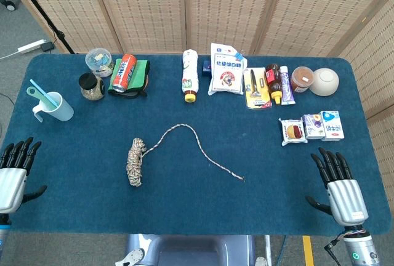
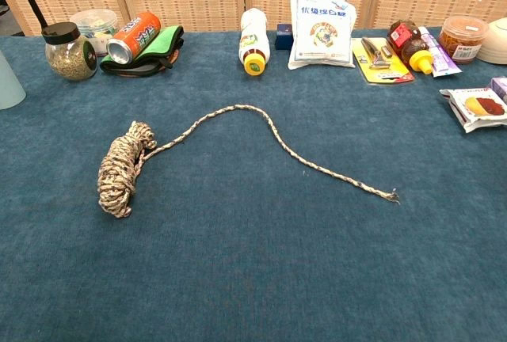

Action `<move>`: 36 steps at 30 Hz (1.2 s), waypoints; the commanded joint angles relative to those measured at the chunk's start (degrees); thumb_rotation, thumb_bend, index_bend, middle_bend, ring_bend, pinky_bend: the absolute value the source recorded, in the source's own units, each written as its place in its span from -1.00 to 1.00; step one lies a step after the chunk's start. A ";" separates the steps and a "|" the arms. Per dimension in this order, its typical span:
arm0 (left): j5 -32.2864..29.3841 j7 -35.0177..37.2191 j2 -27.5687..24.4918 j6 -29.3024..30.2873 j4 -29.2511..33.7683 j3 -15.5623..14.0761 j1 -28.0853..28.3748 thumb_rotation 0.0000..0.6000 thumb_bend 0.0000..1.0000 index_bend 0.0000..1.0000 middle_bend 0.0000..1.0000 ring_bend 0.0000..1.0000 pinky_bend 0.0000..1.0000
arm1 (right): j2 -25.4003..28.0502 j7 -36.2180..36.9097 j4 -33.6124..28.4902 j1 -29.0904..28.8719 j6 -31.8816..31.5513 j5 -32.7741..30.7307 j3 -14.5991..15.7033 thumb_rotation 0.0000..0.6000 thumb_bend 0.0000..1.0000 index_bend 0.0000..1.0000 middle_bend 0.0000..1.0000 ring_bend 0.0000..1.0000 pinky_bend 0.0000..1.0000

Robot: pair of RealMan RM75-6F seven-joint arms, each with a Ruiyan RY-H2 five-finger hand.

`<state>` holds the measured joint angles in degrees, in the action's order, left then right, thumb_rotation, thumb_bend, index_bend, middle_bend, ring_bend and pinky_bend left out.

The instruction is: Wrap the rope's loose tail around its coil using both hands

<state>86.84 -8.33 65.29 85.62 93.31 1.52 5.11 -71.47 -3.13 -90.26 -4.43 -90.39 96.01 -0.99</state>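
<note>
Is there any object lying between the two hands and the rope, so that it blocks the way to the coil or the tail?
Nothing visible does. Only bare blue table lies between the left hand and the coil, and between the right hand and the tail's frayed end. The other items sit along the far edge.

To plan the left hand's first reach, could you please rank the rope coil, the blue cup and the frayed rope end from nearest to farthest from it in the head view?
1. Blue cup, just beyond the left hand, far left.
2. Rope coil, left of centre.
3. Frayed rope end, right of centre.
</note>
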 commanded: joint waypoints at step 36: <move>-6.50 -4.21 2.58 -3.67 -0.59 2.85 1.99 1.00 -0.77 -1.00 -1.00 -1.00 -1.00 | -19.63 -29.40 -2.38 -17.43 24.08 -14.02 -9.51 1.00 -1.00 -1.00 -1.00 -1.00 -1.00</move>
<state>80.42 -12.46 67.82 81.93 92.70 4.31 7.09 -89.76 -31.43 -92.27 -20.99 -67.33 83.14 -9.72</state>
